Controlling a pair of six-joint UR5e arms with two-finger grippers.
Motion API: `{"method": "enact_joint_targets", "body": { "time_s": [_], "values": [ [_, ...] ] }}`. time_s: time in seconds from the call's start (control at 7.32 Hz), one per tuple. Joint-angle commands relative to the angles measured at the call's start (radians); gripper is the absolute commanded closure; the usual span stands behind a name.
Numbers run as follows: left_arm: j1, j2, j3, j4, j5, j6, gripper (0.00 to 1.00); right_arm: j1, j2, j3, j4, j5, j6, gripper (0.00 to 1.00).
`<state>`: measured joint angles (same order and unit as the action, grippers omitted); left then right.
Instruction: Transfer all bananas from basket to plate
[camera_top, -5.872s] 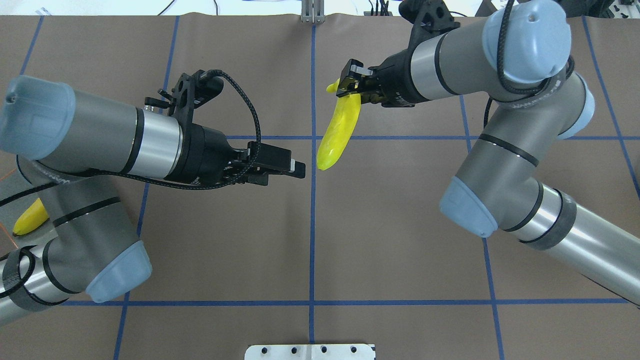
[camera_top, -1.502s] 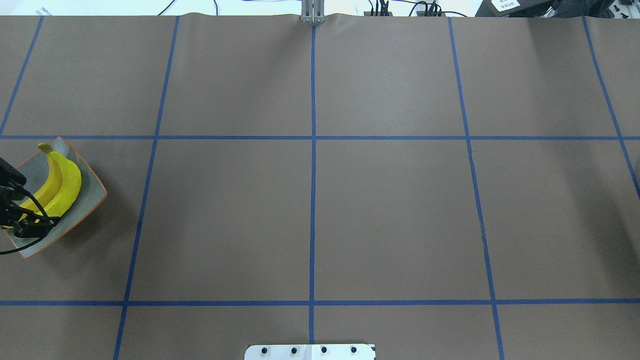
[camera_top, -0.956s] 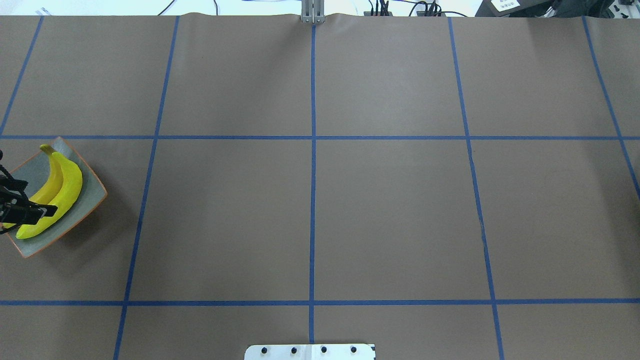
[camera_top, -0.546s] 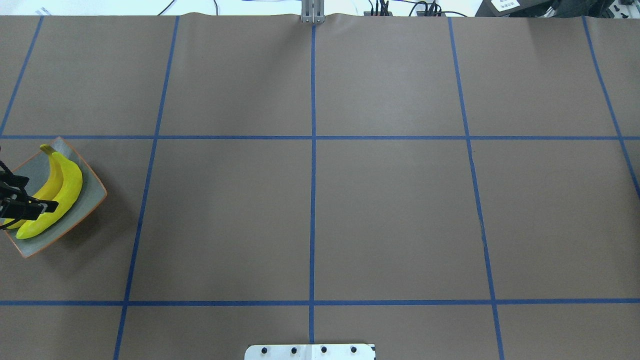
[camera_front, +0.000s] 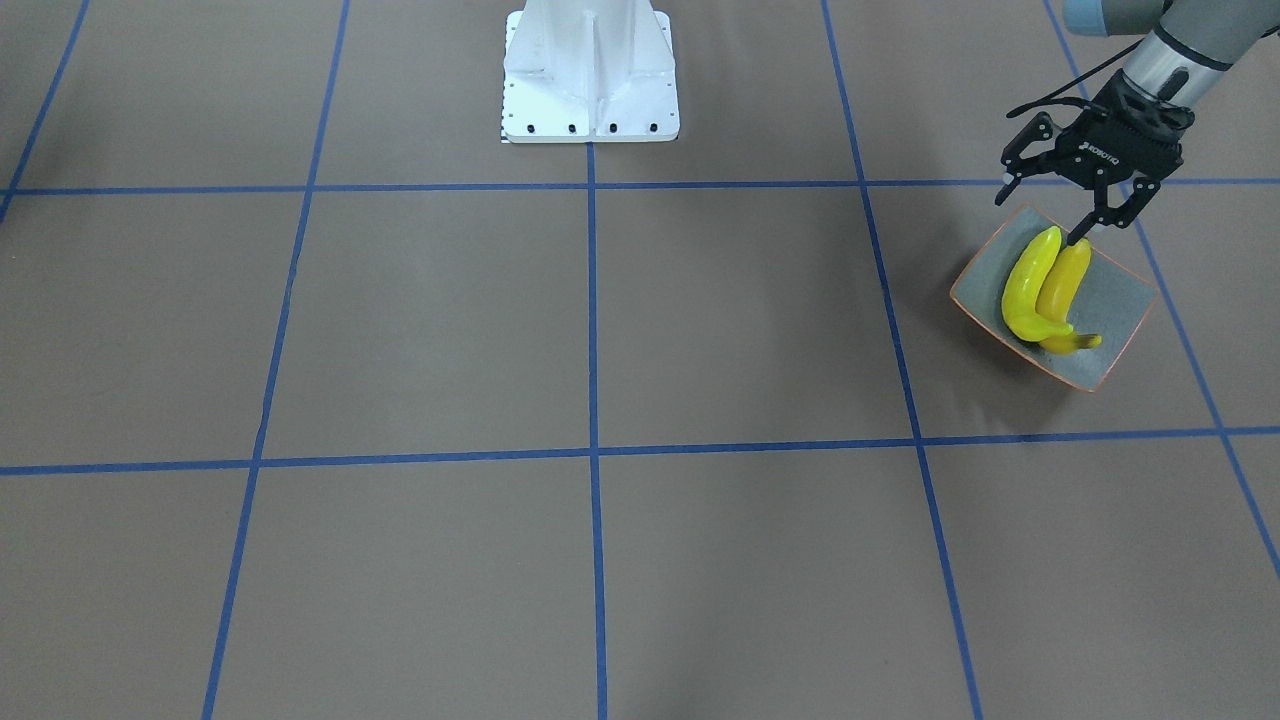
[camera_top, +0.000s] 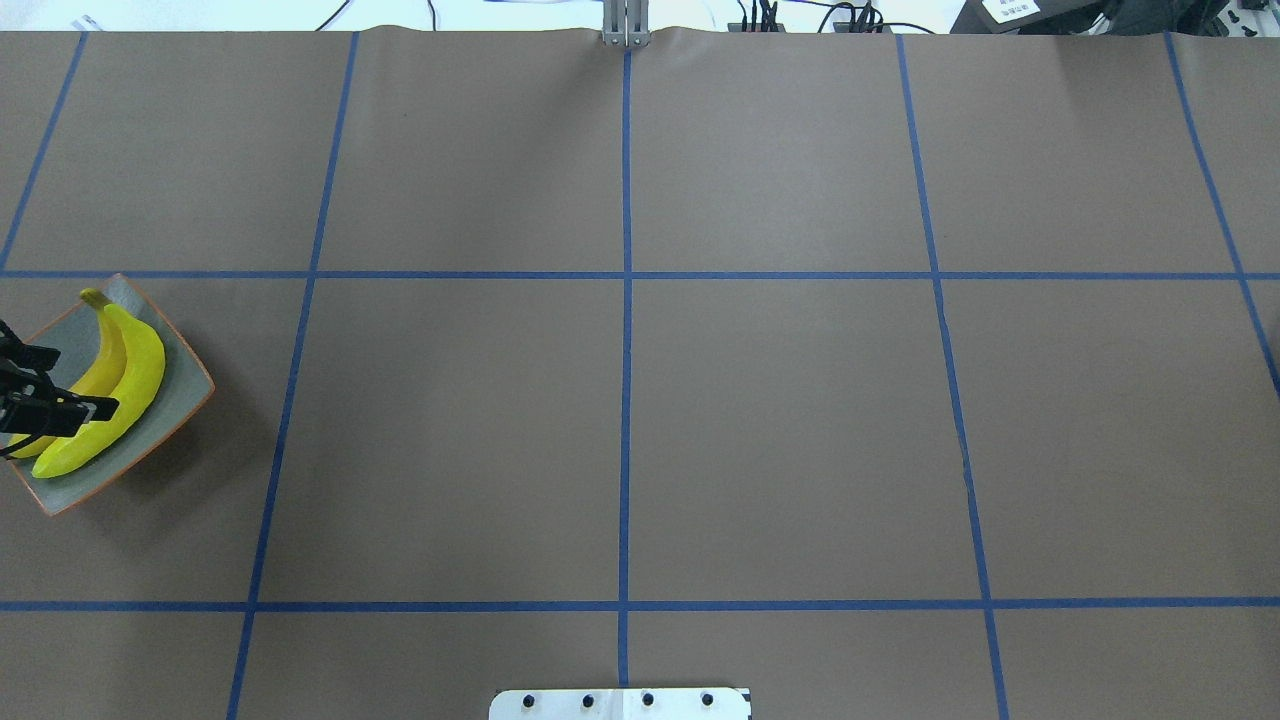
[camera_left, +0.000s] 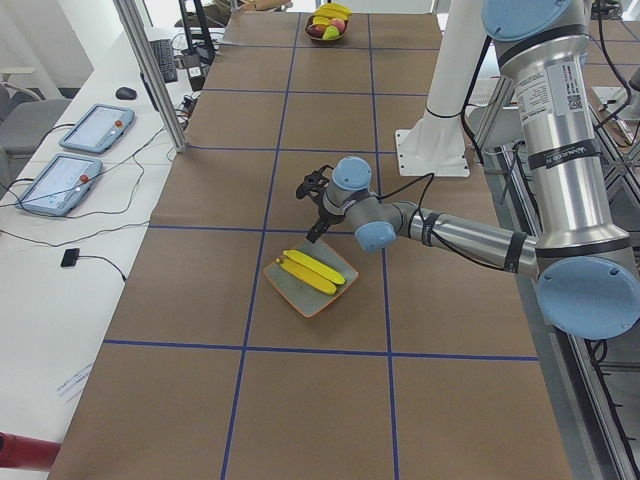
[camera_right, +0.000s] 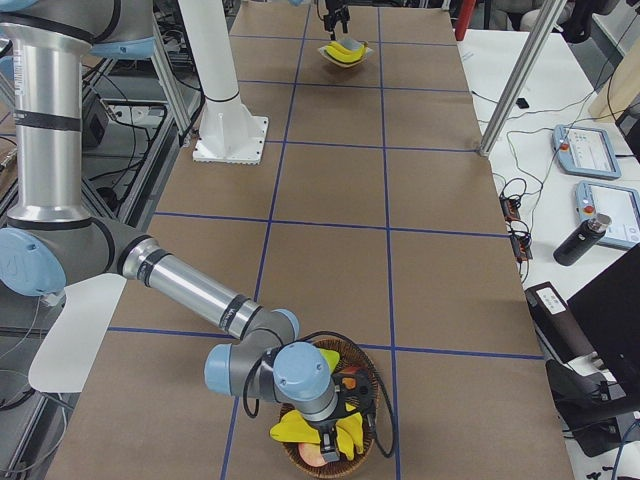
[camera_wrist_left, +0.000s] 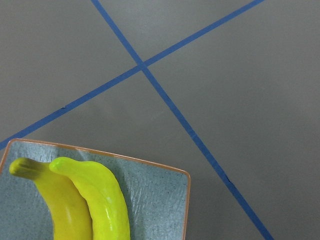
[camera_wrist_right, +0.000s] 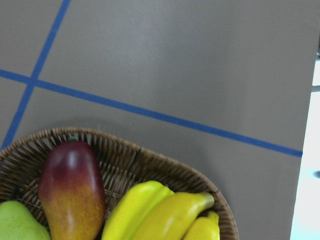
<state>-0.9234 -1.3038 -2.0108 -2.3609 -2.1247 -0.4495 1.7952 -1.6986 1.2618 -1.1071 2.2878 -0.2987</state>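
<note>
Two yellow bananas (camera_front: 1040, 285) lie side by side on the grey-green plate (camera_front: 1120, 310) with its orange rim, at the table's left end. They show too in the overhead view as bananas (camera_top: 125, 385) on the plate (camera_top: 185, 385). My left gripper (camera_front: 1038, 208) hangs open well above their near ends, holding nothing. The wicker basket (camera_wrist_right: 165, 167) holds more bananas (camera_wrist_right: 160, 210). My right gripper (camera_right: 322, 440) is down over the basket (camera_right: 365, 462); it is open.
In the basket, a red-yellow mango (camera_wrist_right: 72, 192) and a green pear (camera_wrist_right: 17, 222) lie beside the bananas. The white robot base (camera_front: 590, 70) stands at the table's robot side. Blue tape lines cross the brown table cover.
The banana that my right gripper held over the table's middle earlier now lies on the plate beside the first. My left gripper has shifted slightly along the bananas over the last second.
</note>
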Motion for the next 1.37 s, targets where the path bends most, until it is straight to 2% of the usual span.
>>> {"method": "enact_joint_targets", "body": {
  "time_s": [0.0,0.27,0.82,1.23],
  "values": [
    [0.000,0.000,-0.003,-0.001,0.000,0.000,0.00,0.003,-0.020,-0.028,0.004,0.019,0.009,0.12],
    [0.000,-0.002,-0.003,-0.001,0.002,0.000,0.00,0.003,-0.029,-0.088,0.099,-0.002,0.012,0.15],
    [0.000,-0.006,-0.002,-0.001,0.002,0.000,0.00,0.001,-0.024,-0.098,0.101,-0.002,0.016,0.30],
    [0.000,-0.006,0.000,-0.001,0.003,0.000,0.00,0.001,-0.018,-0.098,0.099,-0.002,0.018,0.30]
  ]
}}
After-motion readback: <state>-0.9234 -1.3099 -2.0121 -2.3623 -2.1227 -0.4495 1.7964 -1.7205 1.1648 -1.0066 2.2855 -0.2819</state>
